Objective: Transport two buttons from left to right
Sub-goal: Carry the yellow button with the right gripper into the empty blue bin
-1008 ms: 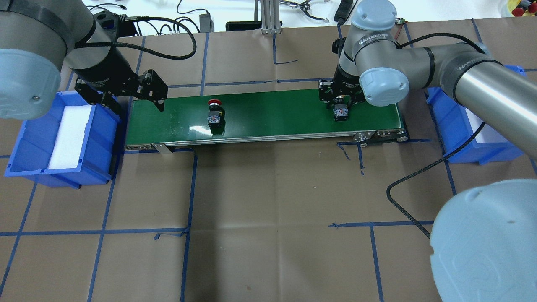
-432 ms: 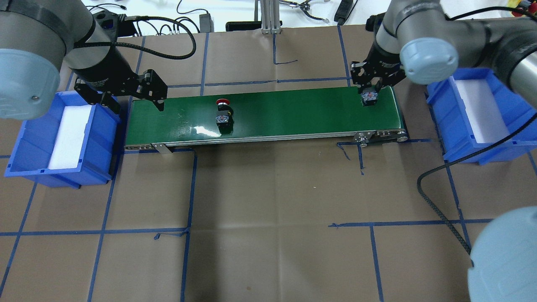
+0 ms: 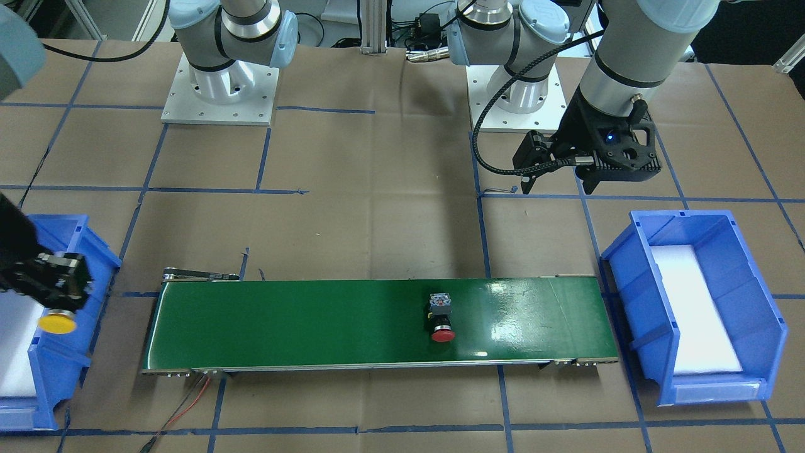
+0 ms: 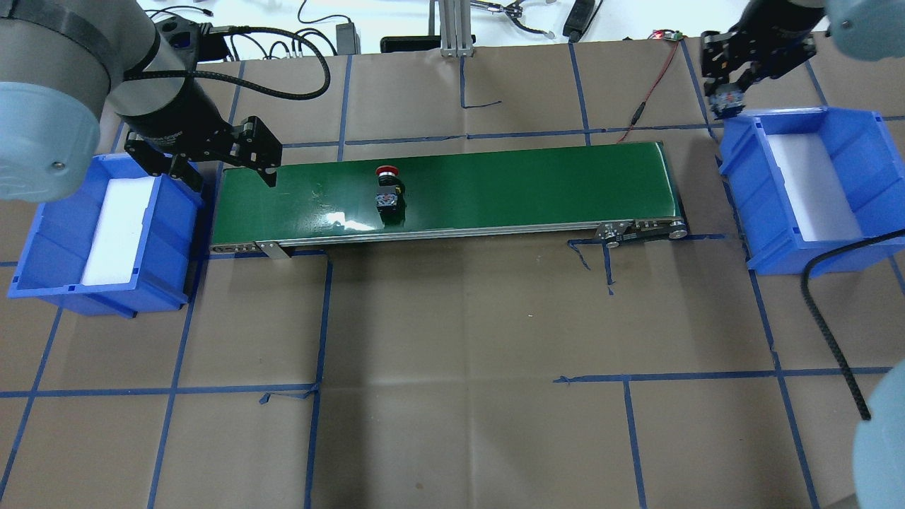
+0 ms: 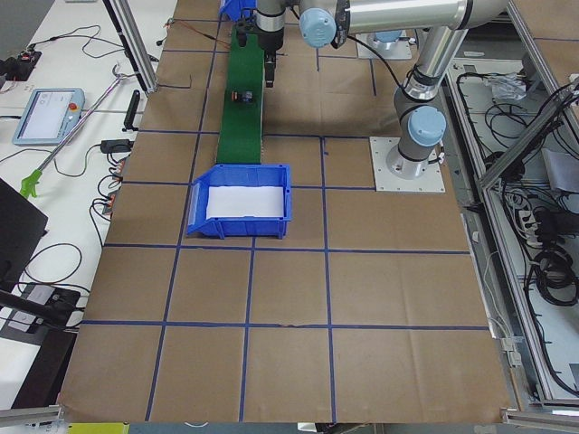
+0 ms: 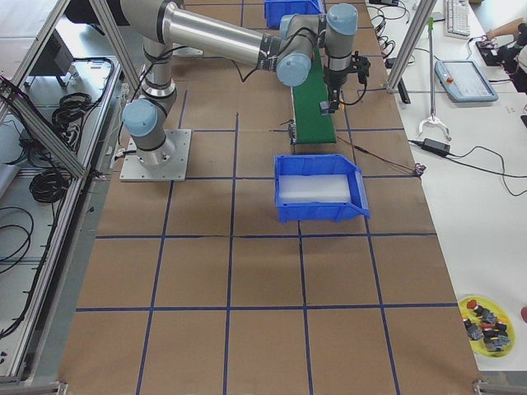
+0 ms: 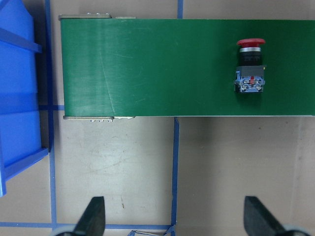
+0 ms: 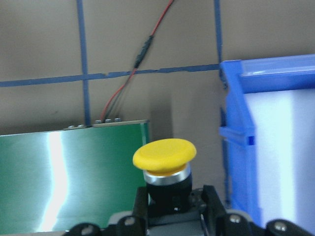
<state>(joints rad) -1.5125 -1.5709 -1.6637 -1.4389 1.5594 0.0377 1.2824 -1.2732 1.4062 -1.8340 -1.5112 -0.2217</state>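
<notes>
The red button lies on its side on the green conveyor belt, left of the middle; it also shows in the front view and the left wrist view. My right gripper is shut on the yellow button and holds it in the air, cap away from me, at the far left corner of the right blue bin. The front view shows the yellow cap over that bin's wall. My left gripper is open and empty over the belt's left end.
The left blue bin with white foam stands beside the belt's left end. A red wire runs from the belt's far right end. Blue tape lines cross the brown table cover.
My right gripper has lifted the yellow button off the belt's right end and carried it right and away, to the right bin's corner. The red button has ridden rightward on the belt. The left arm is still.
</notes>
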